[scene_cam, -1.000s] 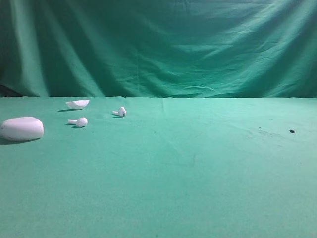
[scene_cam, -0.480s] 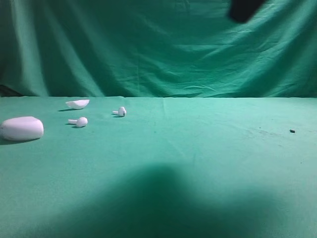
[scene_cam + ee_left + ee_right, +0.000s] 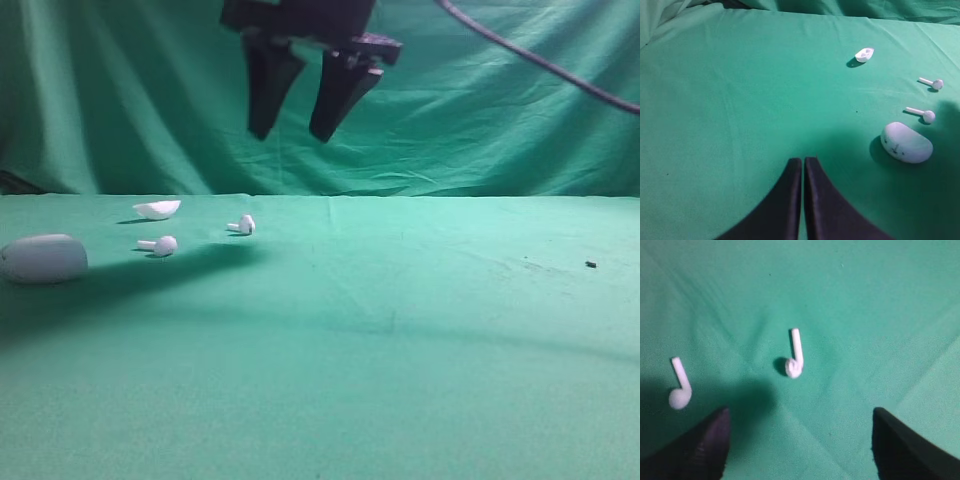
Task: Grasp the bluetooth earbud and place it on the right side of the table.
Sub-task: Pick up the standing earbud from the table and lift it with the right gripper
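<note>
Two small white earbuds lie on the green table (image 3: 400, 330) at the far left: one (image 3: 243, 225) nearer the middle, the other (image 3: 161, 245) left of it. In the right wrist view they show as one earbud (image 3: 794, 357) at centre and one (image 3: 680, 387) at left. My right gripper (image 3: 293, 135) is open and empty, hanging high above the nearer-middle earbud; it also shows in the right wrist view (image 3: 800, 415). My left gripper (image 3: 803, 160) is shut and empty, seen only in its wrist view, with both earbuds (image 3: 922, 114) (image 3: 932, 83) off to its right.
A big white oval case (image 3: 43, 259) lies at the far left edge, also in the left wrist view (image 3: 906, 142). A shallow white shell (image 3: 157, 209) lies behind the earbuds. A small dark speck (image 3: 590, 265) sits on the right. A black cable (image 3: 540, 60) crosses the top right.
My right gripper has come into view from the top, moved left and down over the earbuds, and now shows open. Its shadow has shifted left across the cloth onto the case.
</note>
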`<state>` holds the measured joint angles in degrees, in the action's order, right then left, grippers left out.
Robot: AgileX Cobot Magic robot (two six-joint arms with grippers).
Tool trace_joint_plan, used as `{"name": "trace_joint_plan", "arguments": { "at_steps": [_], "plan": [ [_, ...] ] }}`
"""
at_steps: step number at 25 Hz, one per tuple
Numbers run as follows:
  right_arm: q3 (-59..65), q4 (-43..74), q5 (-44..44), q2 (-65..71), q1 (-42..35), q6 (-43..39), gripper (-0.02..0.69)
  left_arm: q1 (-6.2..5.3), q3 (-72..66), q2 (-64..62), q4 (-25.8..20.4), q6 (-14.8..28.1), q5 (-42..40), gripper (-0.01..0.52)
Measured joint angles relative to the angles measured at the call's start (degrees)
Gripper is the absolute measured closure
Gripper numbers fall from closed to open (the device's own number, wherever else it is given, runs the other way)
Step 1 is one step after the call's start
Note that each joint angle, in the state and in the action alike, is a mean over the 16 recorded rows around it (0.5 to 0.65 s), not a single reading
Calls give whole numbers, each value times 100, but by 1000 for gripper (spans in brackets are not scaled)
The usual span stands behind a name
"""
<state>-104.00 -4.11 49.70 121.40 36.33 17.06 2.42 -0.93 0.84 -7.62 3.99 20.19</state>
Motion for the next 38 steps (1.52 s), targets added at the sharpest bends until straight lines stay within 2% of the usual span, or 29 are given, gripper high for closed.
{"name": "trace_joint_plan", "arguments": {
  "at_steps": [3, 6, 16, 20, 32, 35, 38],
  "plan": [
    [-517, 8, 66, 489, 51, 0, 183, 0, 0, 0, 0, 0, 0, 514],
    [-848, 13, 44, 846, 100, 0, 155, 0, 0, 0, 0, 0, 0, 514],
    [-1140, 75, -261, 1432, 168, -26, 158, 0, 0, 0, 0, 0, 0, 514],
    [-1160, 113, -344, 1520, 168, -58, 221, 0, 0, 0, 0, 0, 0, 514],
    [-1312, 193, -174, 1583, 168, -168, 542, 0, 0, 0, 0, 0, 0, 514],
    [-1423, 209, -39, 1549, 160, -207, 583, 0, 0, 0, 0, 0, 0, 514],
    [-1540, 225, 136, 1455, 123, -262, 591, 0, 0, 0, 0, 0, 0, 514]
  ]
}}
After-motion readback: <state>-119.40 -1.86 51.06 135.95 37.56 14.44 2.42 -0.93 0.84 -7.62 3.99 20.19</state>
